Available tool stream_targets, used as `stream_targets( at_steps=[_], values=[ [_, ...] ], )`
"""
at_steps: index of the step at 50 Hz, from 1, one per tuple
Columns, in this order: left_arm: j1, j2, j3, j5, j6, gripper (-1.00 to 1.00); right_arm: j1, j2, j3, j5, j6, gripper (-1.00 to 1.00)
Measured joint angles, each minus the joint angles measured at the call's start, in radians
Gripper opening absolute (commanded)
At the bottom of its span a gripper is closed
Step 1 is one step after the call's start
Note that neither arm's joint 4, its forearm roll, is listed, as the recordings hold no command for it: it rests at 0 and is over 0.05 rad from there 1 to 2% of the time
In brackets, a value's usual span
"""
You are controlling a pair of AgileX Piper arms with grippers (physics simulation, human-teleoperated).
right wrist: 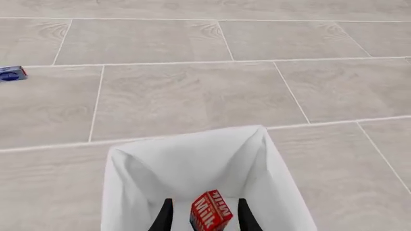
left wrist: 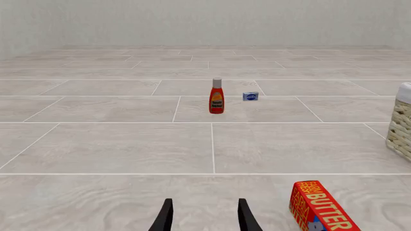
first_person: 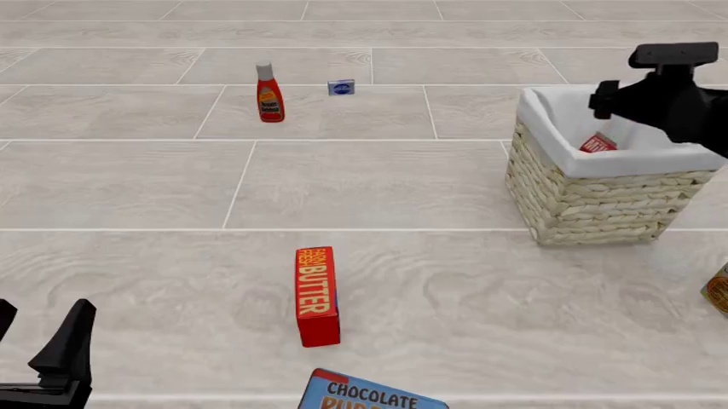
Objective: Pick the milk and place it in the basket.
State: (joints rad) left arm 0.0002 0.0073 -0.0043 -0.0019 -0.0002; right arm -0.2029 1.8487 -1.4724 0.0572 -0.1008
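Observation:
The milk [first_person: 598, 143], a small red carton with white lettering, lies tilted inside the basket [first_person: 592, 200], a pale wicker one with white lining at the right. My right arm [first_person: 671, 94] hangs over the basket's far right side. In the right wrist view the milk [right wrist: 211, 211] sits against the white lining [right wrist: 192, 163], between and below the fingers of the right gripper [right wrist: 205, 217], which is open with gaps on both sides of the carton. My left gripper [first_person: 34, 336] stands open and empty at the near left, and its fingers [left wrist: 165, 216] frame bare floor.
A red BUTTER box [first_person: 316, 294] lies in the near middle. A blue chocolate box [first_person: 370, 394] pokes in at the bottom edge. A ketchup bottle [first_person: 269, 95] and a small blue box [first_person: 341, 87] stand far back. Another item [first_person: 719, 290] shows at the right edge.

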Motion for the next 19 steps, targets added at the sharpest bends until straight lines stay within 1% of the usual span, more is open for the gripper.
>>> stream_targets(
  at_steps=[8, 19],
  values=[
    [0.0, 0.0, 0.0, 0.0, 0.0, 1.0, 0.009, -0.13, 0.144, -0.059, 0.005, 1.0],
    [0.0, 0.0, 0.0, 0.0, 0.0, 1.0, 0.01, -0.343, 0.397, -0.172, 0.023, 1.0]
  ],
)
